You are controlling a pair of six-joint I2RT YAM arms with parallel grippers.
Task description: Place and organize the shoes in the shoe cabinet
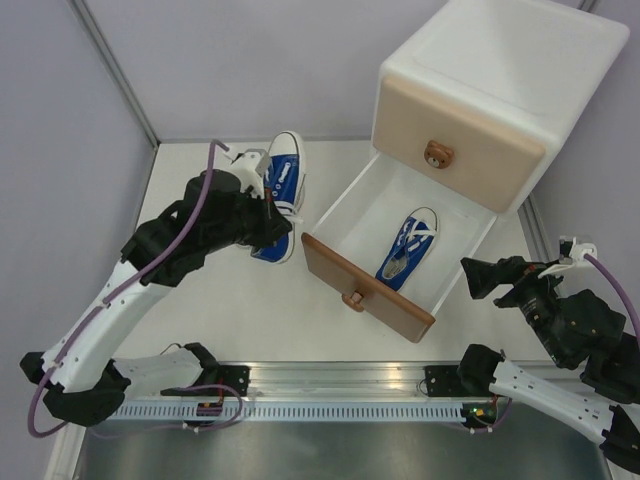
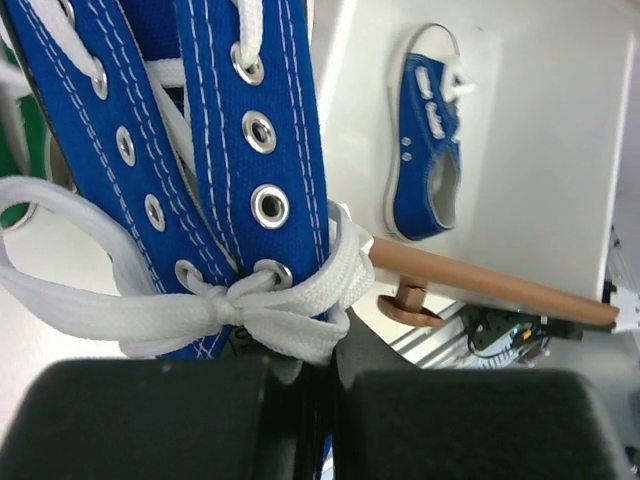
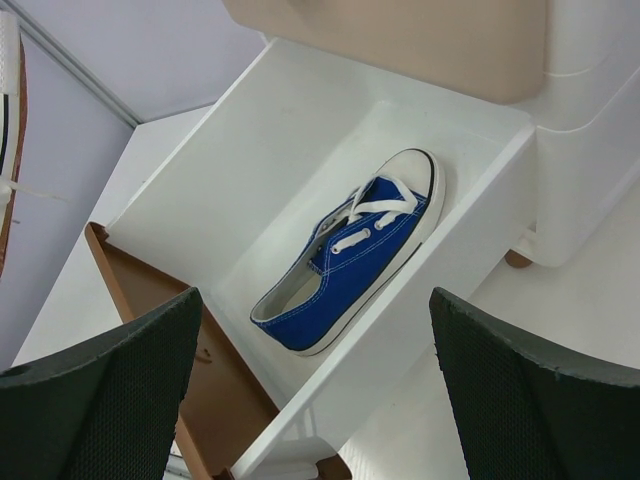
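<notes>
Nearest the arm bases, the left hand (image 2: pixel 320 400) was clamped on a blue sneaker (image 2: pixel 200 150), its fingers shut together over the throat just below the lace knot (image 2: pixel 250 310), and it held the shoe off the counter (image 1: pixel 250 310) to the left of the pulled-out lower drawer (image 1: pixel 350 195). The right hand (image 1: pixel 478 276) hung beside the drawer's right wall with its fingers well apart and nothing between them. A shoe of this kind was probably light. Its canvas upper looked soft enough to fold under a pinch, while the white rubber sole and toe cap would be stiffer and grippy, not slippery. The grip at the eyelet rows seemed sound, since the doubled canvas there gives the fingers something firm. The heel collar or the sidewall of the sole would do as well. The loose white loops were the weak point, as they could catch on the brown drawer front (image 1: pixel 365 288) or its knob (image 1: pixel 352 299). Farther in, a second blue sneaker (image 1: pixel 408 250) lay on the drawer floor, toe toward the shoe cabinet (image 1: pixel 520 50), with bare floor on its left for a mate. Behind it, the beige upper drawer (image 1: pixel 460 125) was shut.
</notes>
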